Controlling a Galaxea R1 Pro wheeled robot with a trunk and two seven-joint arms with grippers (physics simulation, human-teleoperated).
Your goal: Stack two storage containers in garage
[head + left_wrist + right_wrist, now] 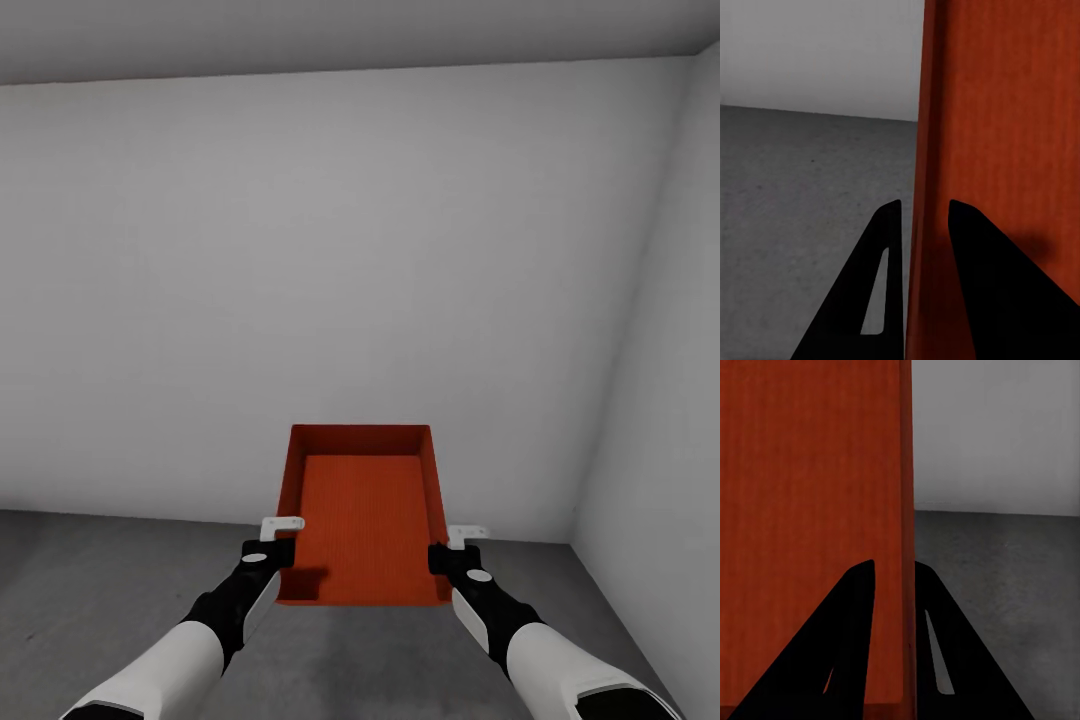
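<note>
- One red-orange bin (366,525) hangs between the two grippers, held up in front of a plain white-grey wall (300,260), above the dark grey concrete floor (100,580).
- The left gripper (277,548) is clamped on the bin's left side wall near its closer corner; in the left wrist view the wall's edge (916,247) runs between the two black fingers (979,300), one inside the bin, one outside.
- The right gripper (448,552) grips the opposite side wall the same way; the right wrist view shows that wall (906,607) pinched between its fingers (851,645).
- The bin's open top faces the head camera, and its ribbed base lies just beyond both grippers.
- Both forearms are cut off by the lower edge of the head view, and the bin's underside is hidden.
- The fingertips themselves are easy to make out in the wrist views, black against the orange bin and grey floor.
- No labels or writing can be read on the bin or the walls.
</note>
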